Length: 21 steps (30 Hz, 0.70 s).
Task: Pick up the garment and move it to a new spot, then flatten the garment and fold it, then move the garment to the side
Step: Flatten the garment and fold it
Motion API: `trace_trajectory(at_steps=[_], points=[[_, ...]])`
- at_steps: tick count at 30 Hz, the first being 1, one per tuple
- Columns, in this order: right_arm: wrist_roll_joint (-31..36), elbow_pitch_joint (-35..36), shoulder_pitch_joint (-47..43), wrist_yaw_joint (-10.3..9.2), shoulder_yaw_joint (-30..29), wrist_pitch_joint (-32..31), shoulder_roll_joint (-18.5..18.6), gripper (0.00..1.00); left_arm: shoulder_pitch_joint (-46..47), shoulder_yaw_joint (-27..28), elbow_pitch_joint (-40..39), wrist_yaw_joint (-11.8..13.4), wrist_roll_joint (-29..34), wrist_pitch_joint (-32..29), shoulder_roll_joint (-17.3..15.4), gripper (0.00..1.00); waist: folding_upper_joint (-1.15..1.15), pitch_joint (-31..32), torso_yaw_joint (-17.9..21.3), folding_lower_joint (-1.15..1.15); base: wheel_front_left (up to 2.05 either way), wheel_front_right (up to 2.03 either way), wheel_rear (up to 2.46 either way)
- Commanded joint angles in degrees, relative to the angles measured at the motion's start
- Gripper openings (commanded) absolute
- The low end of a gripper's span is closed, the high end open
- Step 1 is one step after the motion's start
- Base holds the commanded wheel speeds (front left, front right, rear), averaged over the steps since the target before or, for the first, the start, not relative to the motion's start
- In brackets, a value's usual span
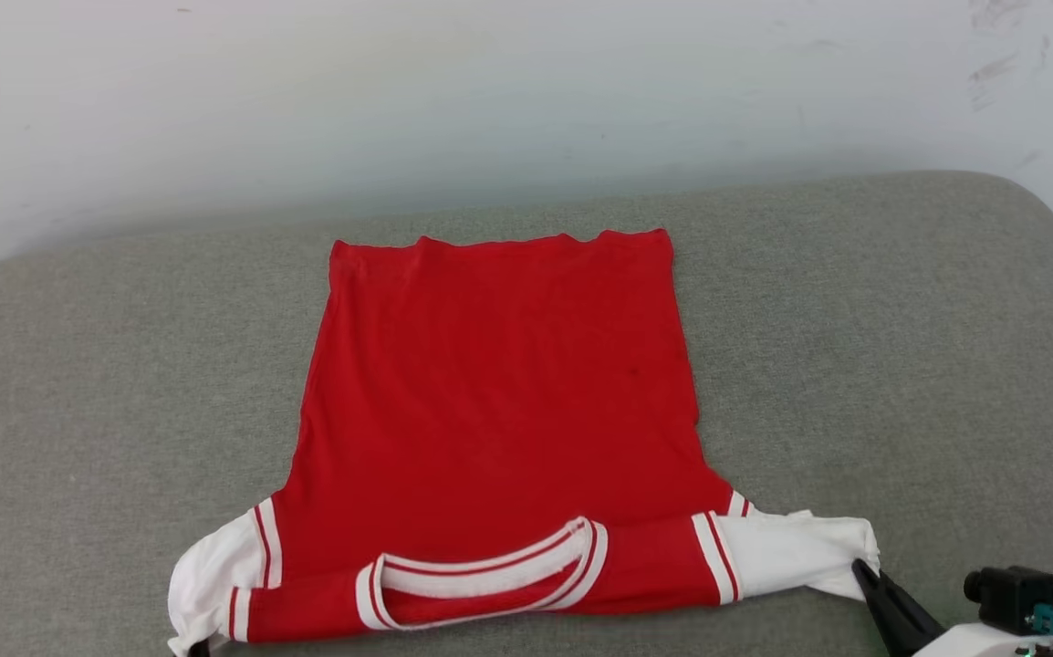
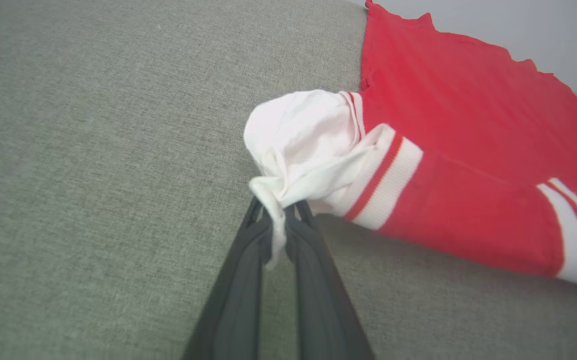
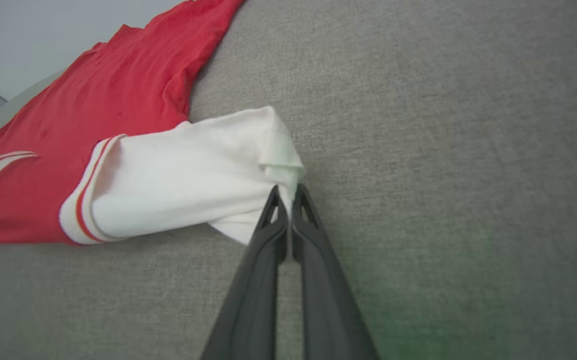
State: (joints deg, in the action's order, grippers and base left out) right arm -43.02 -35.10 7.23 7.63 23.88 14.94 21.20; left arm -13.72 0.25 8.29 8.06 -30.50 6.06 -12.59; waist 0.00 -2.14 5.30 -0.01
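I hold the garment (image 1: 499, 383) by both sleeve ends, which I judge is the way to draw it taut across the shoulders and lay it flat before folding. My left gripper (image 2: 278, 220) is closed tight on a bunched twist of the white left sleeve (image 2: 298, 130), with a tongue of cloth hanging between the fingers. My right gripper (image 3: 287, 197) is pinched just as narrowly on the corner of the white right sleeve (image 3: 183, 170), low over the fabric. The shirt lies spread in the middle of the grey cushion (image 1: 901, 347), plain red side up, hem at the far edge and the striped collar (image 1: 490, 575) nearest me. The body is fairly smooth, with a few soft ripples near the hem, while the shoulder band seems doubled along the near edge. The cushion is a woven grey upholstery with rounded corners, soft enough that cloth may drag on it. Behind it rises a pale wall (image 1: 490, 91), scuffed at the upper right.
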Motion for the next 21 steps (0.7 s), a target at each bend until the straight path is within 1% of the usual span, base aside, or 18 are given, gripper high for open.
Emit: trace_trajectory(at_steps=[1, 2, 3, 4, 6, 7, 9, 12, 16, 21], points=[[2.15, 0.42, -1.82, -0.26, -1.37, 0.3, 0.02, 0.0, -0.58, -0.13, 0.48, -0.09, 0.21, 0.49, 0.05, 0.0, 0.0, 0.1, -0.25, 0.01, 0.0, 0.0, 0.0], [2.79, 0.98, -2.67, -0.23, -2.22, 0.3, -0.73, 0.0, -0.54, -0.59, 0.7, -0.26, 0.28, 0.78, 0.39, 0.0, 0.0, 0.13, -0.43, 0.01, 0.0, 0.0, 0.0], [4.09, 1.25, -3.53, -0.22, -2.9, 0.29, -1.13, 0.07, -0.41, -0.94, 1.0, -0.48, 0.39, 0.93, 0.48, 0.0, 0.0, 0.12, -0.64, 0.01, 0.0, 0.0, 0.0], [5.09, 1.33, -4.28, -0.22, -3.64, 0.29, -1.55, 0.24, -0.14, -1.43, 1.27, -0.82, 0.74, 1.1, 0.42, 0.0, 0.0, 0.09, -0.94, 0.01, 0.0, 0.0, 0.0], [5.94, 1.61, -5.34, -0.21, -4.95, 0.23, -2.74, 0.58, 0.74, -2.22, 1.52, -1.29, 1.07, 1.84, 0.74, 0.0, 0.0, -0.04, -1.54, 0.01, 0.0, 0.0, 0.0], [6.45, 1.83, -5.57, -0.21, -5.5, 0.22, -2.99, 1.0, 1.19, -3.04, 1.76, -1.53, 1.98, 2.19, 0.47, 0.0, 0.0, -0.12, -1.92, 0.01, 0.0, 0.0, 0.0], [6.36, 2.86, -5.34, -0.18, -6.98, 0.22, -3.79, 1.0, 2.41, -4.39, 1.89, -2.15, 2.65, 3.09, 0.83, 0.0, 0.0, -0.65, -2.82, 0.01, 0.0, 0.0, 0.0], [6.54, 4.59, -3.93, -0.16, -9.1, 0.19, -3.91, 1.0, 3.84, -5.91, 2.65, -2.79, 3.89, 4.55, 1.38, 0.0, 0.0, -1.49, -4.18, 0.01, 0.0, 0.0, 0.0], [4.33, 5.25, 0.44, -0.16, -11.42, -0.59, -2.36, 1.0, 6.69, -7.22, 2.73, -3.28, 5.37, 6.53, 2.17, 0.0, 0.0, -3.84, -6.21, 0.01, 0.0, 0.0, 0.0], [0.63, 2.76, 11.2, -0.16, -12.86, -6.31, 0.89, 1.0, 11.01, -9.03, 2.13, -3.71, 7.51, 8.24, 3.65, 0.0, 0.0, -8.59, -8.93, 0.01, 0.0, 0.0, 0.0]])
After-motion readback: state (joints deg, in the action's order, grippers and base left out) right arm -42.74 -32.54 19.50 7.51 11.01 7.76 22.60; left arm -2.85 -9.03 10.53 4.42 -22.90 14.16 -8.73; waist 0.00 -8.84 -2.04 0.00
